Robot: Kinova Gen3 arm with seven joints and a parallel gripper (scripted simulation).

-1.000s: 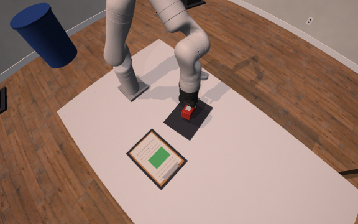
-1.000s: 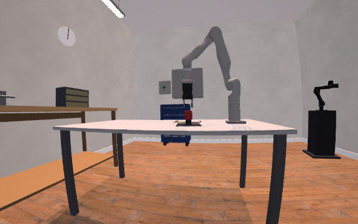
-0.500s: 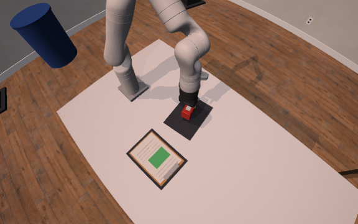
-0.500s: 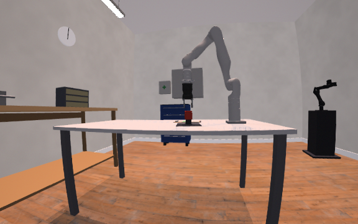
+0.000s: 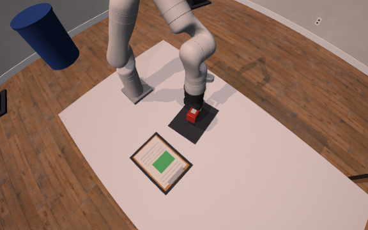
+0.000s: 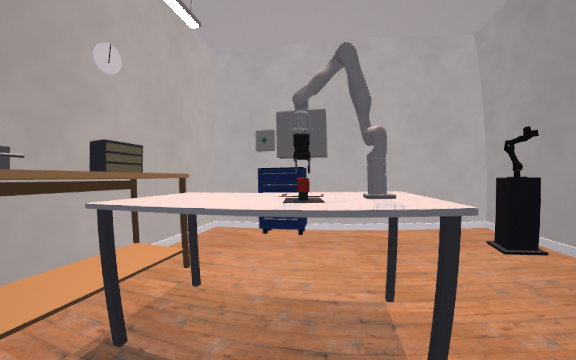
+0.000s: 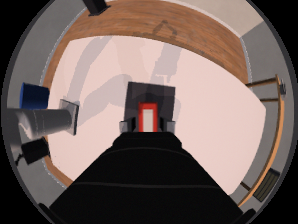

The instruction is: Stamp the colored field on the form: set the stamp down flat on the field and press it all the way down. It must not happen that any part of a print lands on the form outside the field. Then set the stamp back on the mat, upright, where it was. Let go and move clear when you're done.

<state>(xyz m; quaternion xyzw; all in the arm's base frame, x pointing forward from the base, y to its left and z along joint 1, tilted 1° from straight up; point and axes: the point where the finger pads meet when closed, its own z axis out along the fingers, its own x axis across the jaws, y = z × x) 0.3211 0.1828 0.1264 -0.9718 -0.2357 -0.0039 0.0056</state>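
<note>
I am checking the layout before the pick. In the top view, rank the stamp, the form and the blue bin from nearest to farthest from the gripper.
1. Stamp: directly below the open gripper, on the dark mat.
2. Form: on the clipboard, toward the table's front.
3. Blue bin: on the floor, beyond the table's corner.

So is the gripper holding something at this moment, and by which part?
Nothing is held. The gripper is open, hanging above the red stamp, which stands upright on the dark mat.

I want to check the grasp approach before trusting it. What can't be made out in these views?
- Top: the arm hides the gripper and part of the stamp.
- Exterior: form edge-on; its green field is unreadable.
- Wrist: the gripper body blocks the lower view; fingertip clearance to the stamp is unclear.
</note>
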